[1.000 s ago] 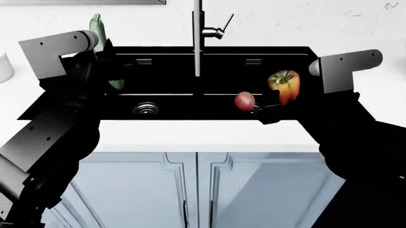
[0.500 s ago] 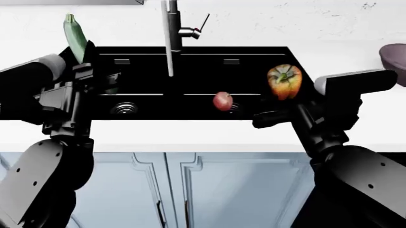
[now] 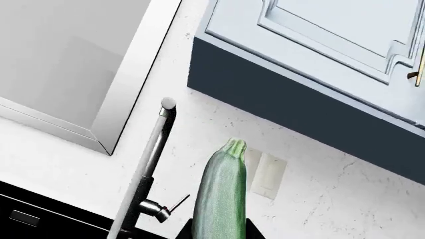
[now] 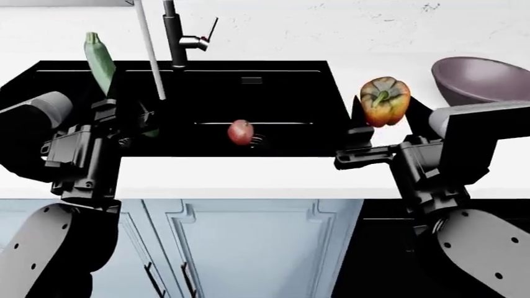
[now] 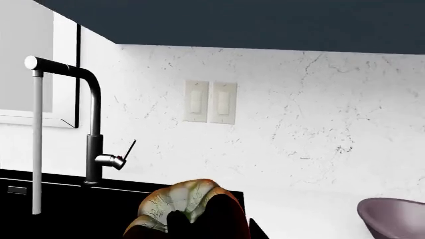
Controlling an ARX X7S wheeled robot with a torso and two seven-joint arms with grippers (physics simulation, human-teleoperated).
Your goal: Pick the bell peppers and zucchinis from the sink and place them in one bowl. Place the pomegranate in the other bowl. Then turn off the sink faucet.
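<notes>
Zucchini (image 4: 100,58) smooth, slim, upright | bell pepper (image 4: 384,101) lumpy, glossy

A white speckled countertop (image 4: 248,177) runs along pale blue cabinet doors (image 4: 248,248) below. Behind it, a white marbled backsplash (image 5: 319,129) carries a pair of cream wall switches (image 5: 210,101). A dark underside of upper cabinets (image 5: 265,25) hangs above, with panelled pale doors (image 3: 332,30), and a window frame (image 3: 99,74) stands beside them.
</notes>
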